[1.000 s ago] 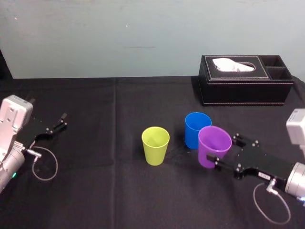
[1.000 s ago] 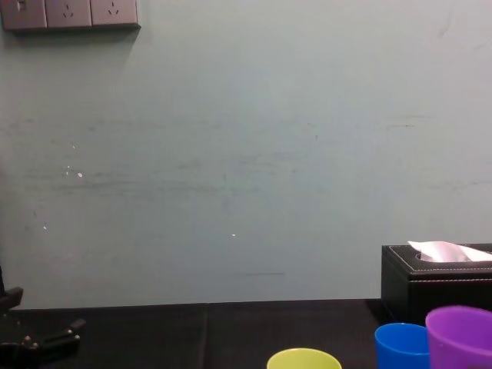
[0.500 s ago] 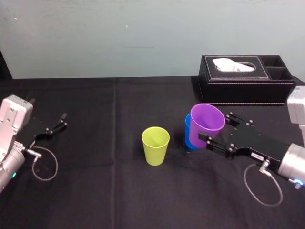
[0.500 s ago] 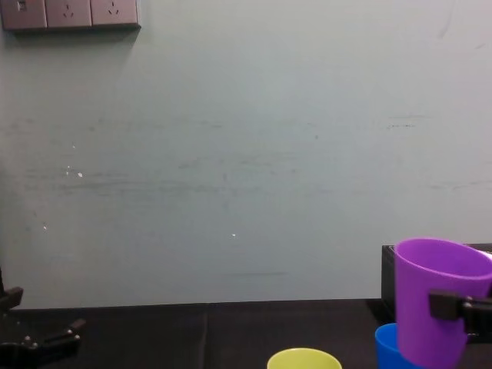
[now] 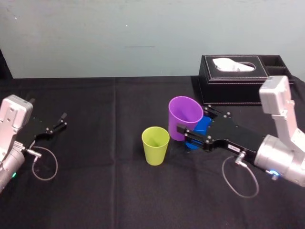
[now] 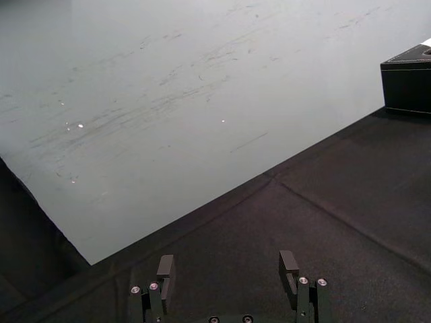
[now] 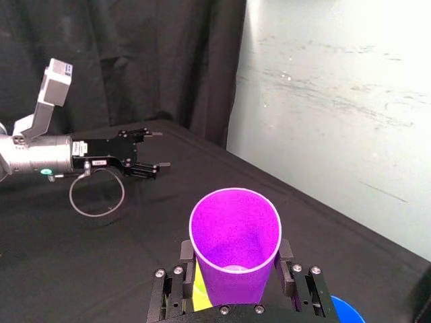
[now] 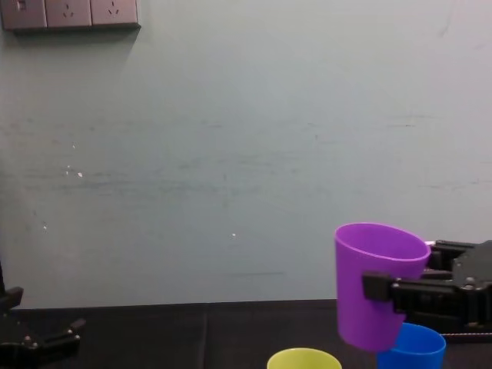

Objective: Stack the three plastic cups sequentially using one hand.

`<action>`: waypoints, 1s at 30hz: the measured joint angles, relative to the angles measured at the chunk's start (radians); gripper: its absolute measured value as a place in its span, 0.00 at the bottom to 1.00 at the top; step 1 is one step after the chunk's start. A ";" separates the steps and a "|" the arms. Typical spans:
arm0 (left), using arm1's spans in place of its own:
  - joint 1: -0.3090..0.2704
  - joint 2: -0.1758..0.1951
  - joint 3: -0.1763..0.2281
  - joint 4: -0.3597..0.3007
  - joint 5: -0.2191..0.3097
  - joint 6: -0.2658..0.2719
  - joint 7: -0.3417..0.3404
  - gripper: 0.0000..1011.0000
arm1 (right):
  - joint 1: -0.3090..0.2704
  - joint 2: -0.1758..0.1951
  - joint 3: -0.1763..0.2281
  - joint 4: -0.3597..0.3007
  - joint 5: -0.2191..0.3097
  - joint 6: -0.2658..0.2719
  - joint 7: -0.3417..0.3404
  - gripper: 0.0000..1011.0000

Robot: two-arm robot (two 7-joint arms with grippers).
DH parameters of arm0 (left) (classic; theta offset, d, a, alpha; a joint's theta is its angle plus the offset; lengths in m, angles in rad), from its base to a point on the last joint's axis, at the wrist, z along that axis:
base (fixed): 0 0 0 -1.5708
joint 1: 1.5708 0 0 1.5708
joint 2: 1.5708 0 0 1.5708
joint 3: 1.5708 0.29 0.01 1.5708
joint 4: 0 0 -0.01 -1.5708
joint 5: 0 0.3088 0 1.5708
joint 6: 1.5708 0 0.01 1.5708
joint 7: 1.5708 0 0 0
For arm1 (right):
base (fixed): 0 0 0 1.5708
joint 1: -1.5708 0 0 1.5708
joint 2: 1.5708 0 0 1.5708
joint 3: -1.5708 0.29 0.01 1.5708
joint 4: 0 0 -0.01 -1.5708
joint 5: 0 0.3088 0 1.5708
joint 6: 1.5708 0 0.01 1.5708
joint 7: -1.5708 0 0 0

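Purple tapered plastic cup (image 5: 184,114), head view: centre-right of frame, lifted off the black-clothed table (image 5: 119,191) and clamped across its wall by the right gripper (image 5: 193,125). The yellow-green plastic cup (image 5: 155,145) stands just to its lower left, not touching. The blue plastic cup (image 5: 204,125) is partly hidden behind the purple one and the gripper. The black tissue box (image 5: 245,81) is at upper right, well apart. The left gripper (image 5: 61,121) sits idle at the left edge.

Left wrist view: that gripper's fingers are spread, with nothing between them.

Right wrist view: the purple cup sits mouth-up between the two fingers, one pressed on each side. A sliver of yellow-green shows beside its base, and the blue rim is near the gripper body.

Chest view: the purple cup hangs at lower right, slightly tilted, base just above the blue rim. The yellow-green rim is at bottom centre.

Risks, my read:
- The gripper's underside looks close to the blue cup, so a low traverse could knock it over.
- If you come down off-centre or tilted, the purple base may catch the target rim and tip that light cup.
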 joint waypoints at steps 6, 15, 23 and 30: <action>0.000 0.000 0.000 0.000 0.000 0.000 0.000 1.00 | 0.035 -0.023 -0.035 0.018 -0.023 0.014 -0.007 0.71; 0.000 0.000 0.000 0.000 0.000 0.000 0.000 1.00 | 0.077 -0.047 -0.073 0.050 -0.060 0.025 -0.010 0.71; 0.000 0.000 0.000 0.000 0.000 0.000 0.000 1.00 | 0.101 -0.063 -0.095 0.075 -0.085 0.032 -0.009 0.71; 0.000 0.000 0.000 0.000 0.000 0.000 0.000 1.00 | 0.116 -0.076 -0.109 0.088 -0.099 0.036 -0.007 0.71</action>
